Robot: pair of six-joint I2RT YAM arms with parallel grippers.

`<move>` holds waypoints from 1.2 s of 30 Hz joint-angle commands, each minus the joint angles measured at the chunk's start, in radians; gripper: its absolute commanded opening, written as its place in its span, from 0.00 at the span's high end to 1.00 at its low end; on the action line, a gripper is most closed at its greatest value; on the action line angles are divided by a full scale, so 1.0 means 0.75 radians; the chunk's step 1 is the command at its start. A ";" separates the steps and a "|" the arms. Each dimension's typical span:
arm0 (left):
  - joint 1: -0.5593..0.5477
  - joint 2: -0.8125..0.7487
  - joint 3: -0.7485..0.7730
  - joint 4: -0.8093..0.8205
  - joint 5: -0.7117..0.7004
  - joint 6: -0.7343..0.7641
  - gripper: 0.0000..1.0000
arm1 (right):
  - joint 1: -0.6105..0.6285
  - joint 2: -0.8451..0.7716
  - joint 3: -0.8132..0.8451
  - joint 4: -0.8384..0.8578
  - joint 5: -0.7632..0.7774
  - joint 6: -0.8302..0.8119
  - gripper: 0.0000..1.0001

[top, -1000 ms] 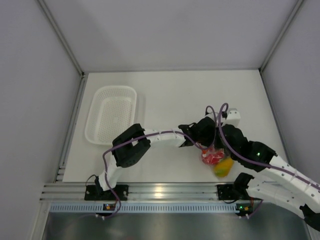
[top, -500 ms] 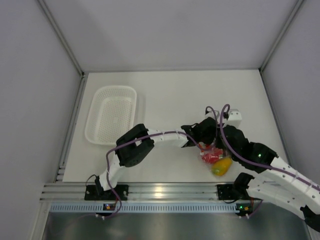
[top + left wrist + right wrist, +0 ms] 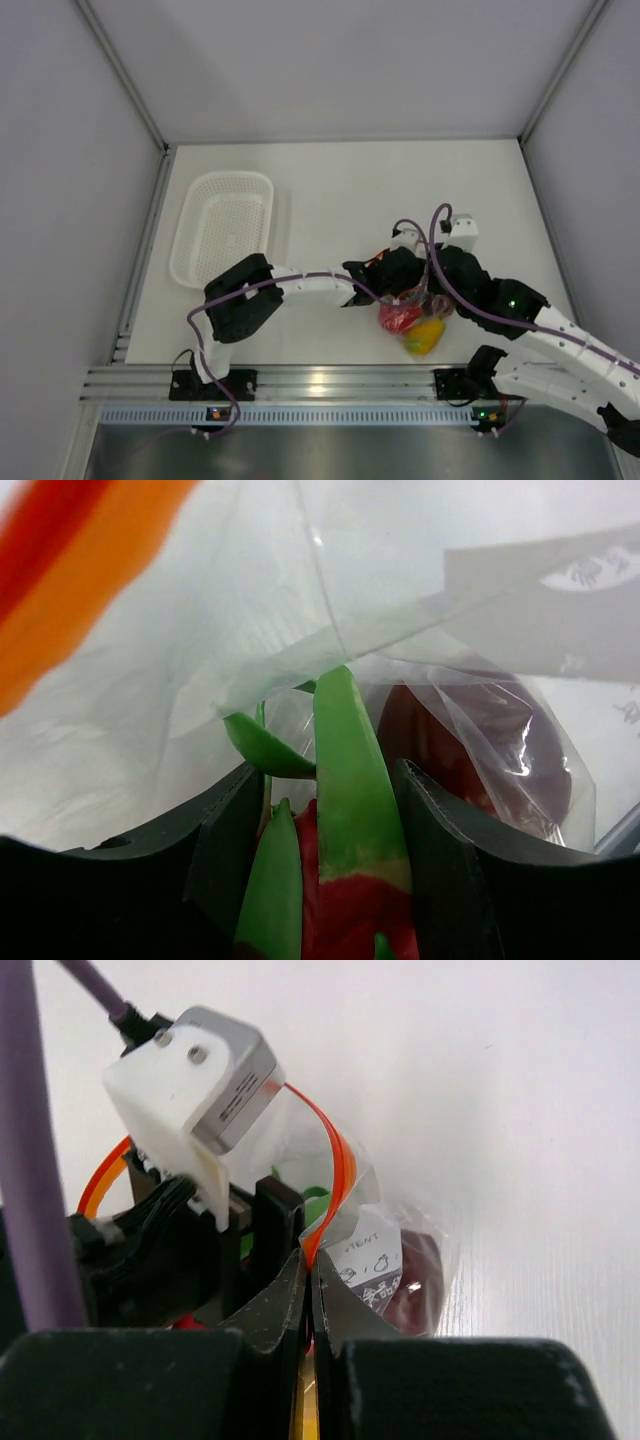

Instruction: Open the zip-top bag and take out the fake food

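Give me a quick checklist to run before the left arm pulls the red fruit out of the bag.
1. Bag mouth open: ok, the zip strip gapes and the left claw is inside.
2. Right claw shut on the bag's rim: ok.
3. Left claw around the red fruit at its leaves: ok.
4. Grip firm enough to lift: cannot tell.
5. Maroon fruit out of the grip: ok, it lies beside the left claw, not between its jaws.
6. Yellow fruit out of the way: ok, it sits at the bag's far end.
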 commanded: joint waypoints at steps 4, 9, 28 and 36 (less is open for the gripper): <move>-0.019 -0.235 -0.176 0.216 -0.024 0.138 1.00 | 0.011 0.090 0.168 0.030 0.095 -0.026 1.00; -0.021 -0.345 -0.297 0.312 0.007 0.224 1.00 | 0.011 0.190 0.276 0.089 0.008 -0.147 1.00; -0.021 -0.585 -0.449 0.457 -0.461 0.429 1.00 | 0.147 0.423 0.504 -0.024 -0.339 -0.298 1.00; -0.021 -0.615 -0.550 0.612 -0.378 0.445 1.00 | 0.168 0.280 0.330 0.077 0.048 -0.141 1.00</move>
